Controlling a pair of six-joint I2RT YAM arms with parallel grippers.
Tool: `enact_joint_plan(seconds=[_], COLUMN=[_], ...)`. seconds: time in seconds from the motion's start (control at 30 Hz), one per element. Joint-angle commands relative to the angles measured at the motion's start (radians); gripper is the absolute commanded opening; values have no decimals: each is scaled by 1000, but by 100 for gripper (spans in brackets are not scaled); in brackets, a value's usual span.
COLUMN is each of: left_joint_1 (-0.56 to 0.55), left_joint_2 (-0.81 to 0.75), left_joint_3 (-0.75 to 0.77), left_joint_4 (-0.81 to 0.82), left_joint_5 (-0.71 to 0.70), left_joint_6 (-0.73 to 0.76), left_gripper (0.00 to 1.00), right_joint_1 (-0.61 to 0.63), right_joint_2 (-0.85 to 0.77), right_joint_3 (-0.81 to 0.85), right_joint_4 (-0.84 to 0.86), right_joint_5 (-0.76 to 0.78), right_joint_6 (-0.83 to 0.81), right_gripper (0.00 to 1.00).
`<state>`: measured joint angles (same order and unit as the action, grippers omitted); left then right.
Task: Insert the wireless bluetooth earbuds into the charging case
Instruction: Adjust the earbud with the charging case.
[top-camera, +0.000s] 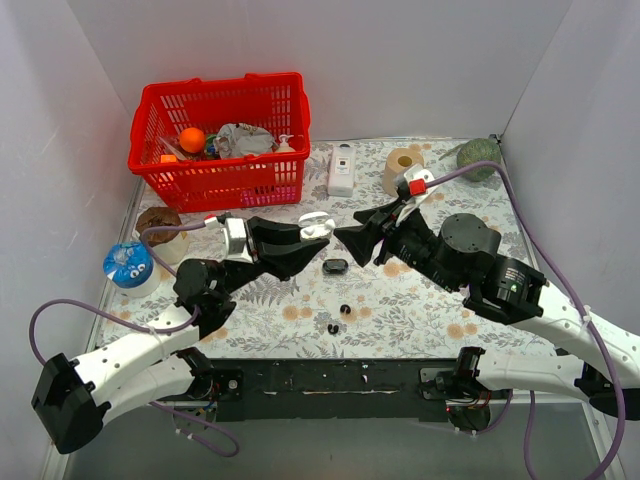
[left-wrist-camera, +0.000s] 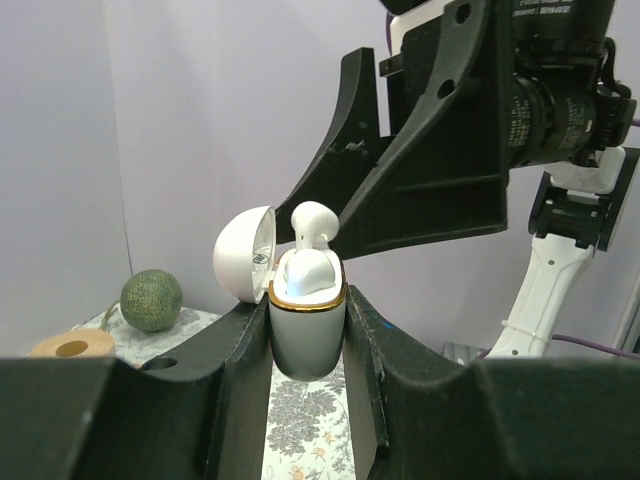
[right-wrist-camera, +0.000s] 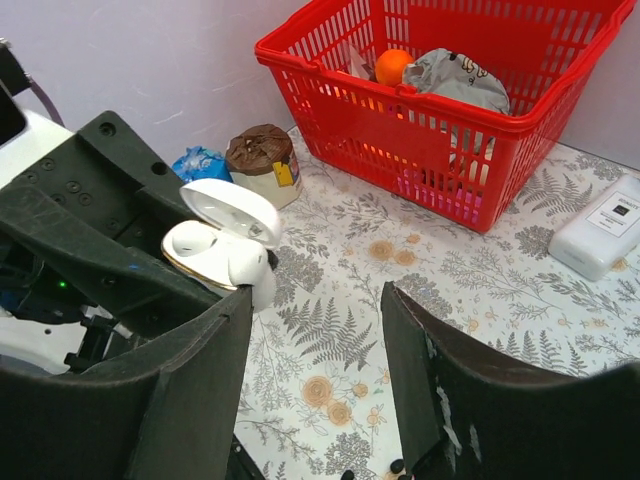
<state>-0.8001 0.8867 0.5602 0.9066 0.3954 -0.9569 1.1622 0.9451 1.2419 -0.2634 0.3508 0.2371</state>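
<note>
Above the middle of the table, your left gripper is clamped on the open white charging case, with a white earbud standing proud of its socket. The right gripper hangs just right of it, fingers apart, empty. Judge the bud light, slick and easily flicked: press gently on its rounded top.

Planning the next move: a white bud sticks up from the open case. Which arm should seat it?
Probably right: the right hand is open, empty, close to the charging case; the left hand is clamped on it.
</note>
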Motion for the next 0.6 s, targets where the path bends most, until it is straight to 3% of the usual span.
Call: enact_joint_plan(seconds=[0.0, 0.57], left_joint_1=[-1, -1], left_joint_2=[21, 15], left_joint_3=[36, 18], left_joint_4=[-25, 0], left_joint_5=[-21, 8], left_joint_6=[15, 10], left_gripper=[0, 0], right_joint_1=[4, 4], right_joint_2=[-12, -79], right_joint_3=[19, -1], right_joint_4=[55, 64], right_joint_5=[-39, 88], right_joint_6=[10, -22], right_gripper=[62, 63])
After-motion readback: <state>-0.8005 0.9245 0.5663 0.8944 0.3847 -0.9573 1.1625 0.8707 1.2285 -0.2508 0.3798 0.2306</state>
